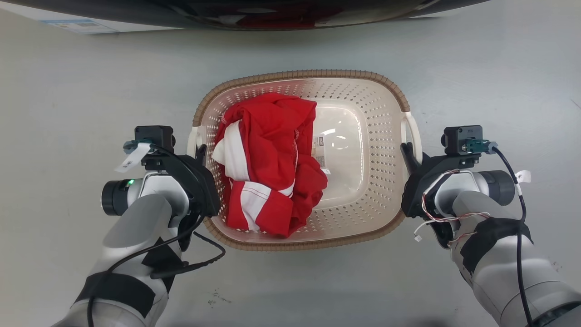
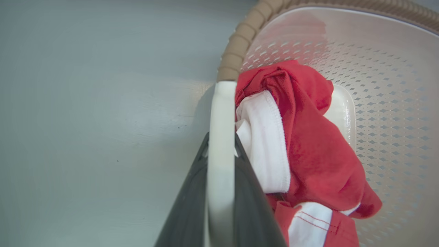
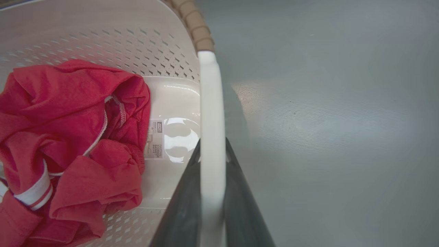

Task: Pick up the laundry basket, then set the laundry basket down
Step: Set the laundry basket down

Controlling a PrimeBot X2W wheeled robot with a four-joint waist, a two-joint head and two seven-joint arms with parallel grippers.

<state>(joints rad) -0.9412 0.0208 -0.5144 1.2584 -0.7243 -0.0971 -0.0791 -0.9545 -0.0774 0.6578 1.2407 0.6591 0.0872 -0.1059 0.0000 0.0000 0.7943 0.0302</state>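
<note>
The left claw (image 1: 200, 153) still has the left handle (image 1: 192, 143) between its fingers (image 2: 185, 206), the right claw (image 1: 408, 152) the right handle (image 1: 414, 130), and both are starting to open to let the laundry basket (image 1: 379, 150) go.

Head camera looks straight down on the laundry basket (image 1: 381, 150), centre frame; both wrist cameras peer closely along its white handles (image 2: 221, 130); all share the red garment (image 1: 272, 145).

The laundry basket (image 1: 363, 104) sits on the floor (image 1: 68, 91) between left claw (image 1: 199, 152) and right claw (image 1: 406, 150), a garment (image 1: 268, 163) in its left half.
</note>
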